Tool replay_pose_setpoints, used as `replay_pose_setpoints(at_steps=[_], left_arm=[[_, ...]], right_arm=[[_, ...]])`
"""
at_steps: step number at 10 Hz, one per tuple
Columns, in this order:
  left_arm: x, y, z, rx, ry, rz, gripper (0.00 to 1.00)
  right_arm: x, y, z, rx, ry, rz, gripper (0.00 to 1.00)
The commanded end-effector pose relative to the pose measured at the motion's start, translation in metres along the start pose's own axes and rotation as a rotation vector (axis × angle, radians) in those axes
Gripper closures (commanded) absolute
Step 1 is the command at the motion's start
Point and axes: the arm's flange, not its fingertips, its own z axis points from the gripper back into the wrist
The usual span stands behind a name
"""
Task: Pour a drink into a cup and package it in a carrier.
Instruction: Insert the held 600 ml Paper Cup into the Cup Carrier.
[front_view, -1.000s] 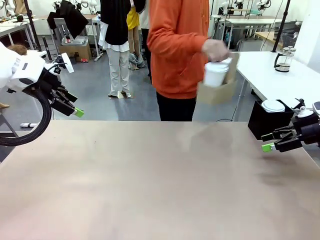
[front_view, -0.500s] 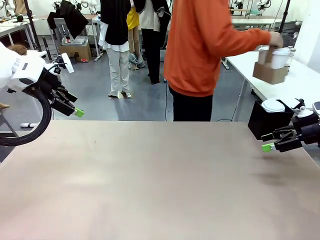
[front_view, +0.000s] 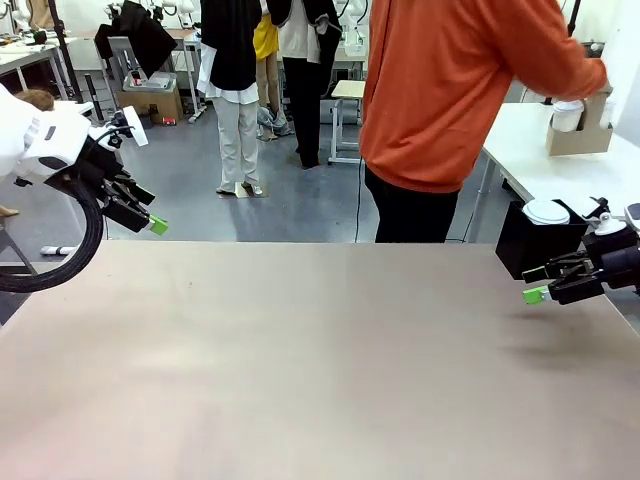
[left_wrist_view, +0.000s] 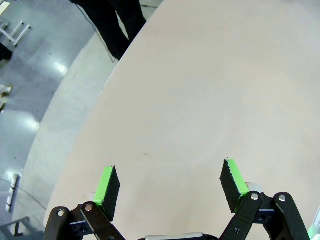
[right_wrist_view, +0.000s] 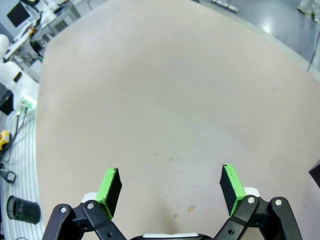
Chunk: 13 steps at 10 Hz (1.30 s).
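Person in orange (front_view: 450, 90), head cut off, sets carrier (front_view: 578, 135) holding cup (front_view: 567, 115) on far side table (front_view: 530, 160), left gripper (left_wrist_view: 170, 187) and right gripper (right_wrist_view: 170, 187) both spread wide, grasping nothing, at the table's (front_view: 300, 360) side edges

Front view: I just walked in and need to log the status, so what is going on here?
A person in an orange top has turned to the white side table and has a hand on the brown cardboard carrier there, with a white cup in it. The left tool and right tool hang open at the edges of the tan table, each holding nothing. A black box topped by a white lid sits by the right tool.
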Motion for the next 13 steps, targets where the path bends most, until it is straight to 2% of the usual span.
replay_pose_setpoints(at_steps=[1,13], left_arm=[[-0.001,0.0001,0.0004,-0.01,-0.02,0.006,0.0],[-0.001,0.0001,0.0004,-0.01,-0.02,0.006,0.0]], right_arm=[[-0.0002,-0.0009,0.0019,-0.003,0.001,0.023,0.0],[-0.0002,-0.0009,0.0019,-0.003,0.001,0.023,0.0]])
